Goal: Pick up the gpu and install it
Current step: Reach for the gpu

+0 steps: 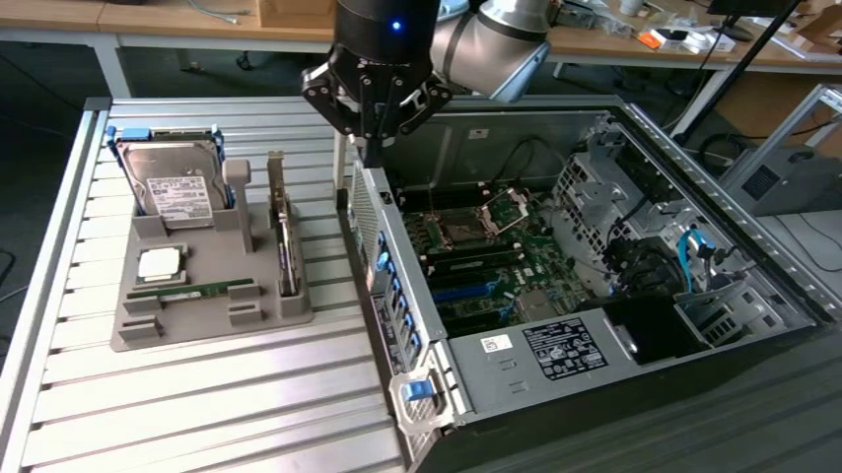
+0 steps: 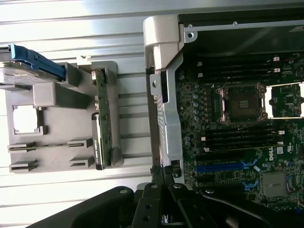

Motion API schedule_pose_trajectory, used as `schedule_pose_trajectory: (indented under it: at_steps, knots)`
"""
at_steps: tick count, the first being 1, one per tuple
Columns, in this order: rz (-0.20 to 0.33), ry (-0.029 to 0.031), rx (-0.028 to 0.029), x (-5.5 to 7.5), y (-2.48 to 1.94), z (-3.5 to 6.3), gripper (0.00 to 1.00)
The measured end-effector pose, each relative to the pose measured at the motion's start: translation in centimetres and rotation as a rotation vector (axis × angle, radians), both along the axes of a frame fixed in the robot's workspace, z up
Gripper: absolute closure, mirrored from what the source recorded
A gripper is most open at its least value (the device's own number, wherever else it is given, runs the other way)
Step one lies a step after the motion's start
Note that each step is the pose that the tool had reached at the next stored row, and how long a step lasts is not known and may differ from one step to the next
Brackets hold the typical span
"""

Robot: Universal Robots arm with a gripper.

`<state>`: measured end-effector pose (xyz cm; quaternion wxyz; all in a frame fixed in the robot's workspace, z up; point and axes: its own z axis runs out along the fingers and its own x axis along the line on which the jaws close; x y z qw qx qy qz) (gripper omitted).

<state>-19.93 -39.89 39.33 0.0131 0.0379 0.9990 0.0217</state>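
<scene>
The gpu (image 1: 280, 232) is a thin dark card with a silver bracket. It stands on edge in a slot of the grey holder (image 1: 211, 325) on the slatted table. In the wrist view the gpu (image 2: 100, 118) runs along the holder's side nearest the case. My gripper (image 1: 373, 148) hangs shut and holds nothing. It is above the rear wall of the open computer case (image 1: 394, 296), at the exterior view's right of the gpu and apart from it. The wrist view shows the gripper (image 2: 162, 176) with its fingers closed together over that metal wall.
The holder also carries a hard drive (image 1: 177, 182) in a blue frame, a square processor chip (image 1: 158, 263) and a narrow green RAM stick (image 1: 191, 291). Inside the case lies the motherboard (image 2: 237, 142) with a blue slot (image 2: 218, 167). Cables and drive cages crowd the case's far side.
</scene>
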Motion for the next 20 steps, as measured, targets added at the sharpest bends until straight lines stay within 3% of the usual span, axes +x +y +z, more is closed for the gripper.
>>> schedule_pose_trajectory:
  at_steps: [20]
  knots:
    - [0.000,0.0000,0.0000,-0.79,0.00,0.00,0.89]
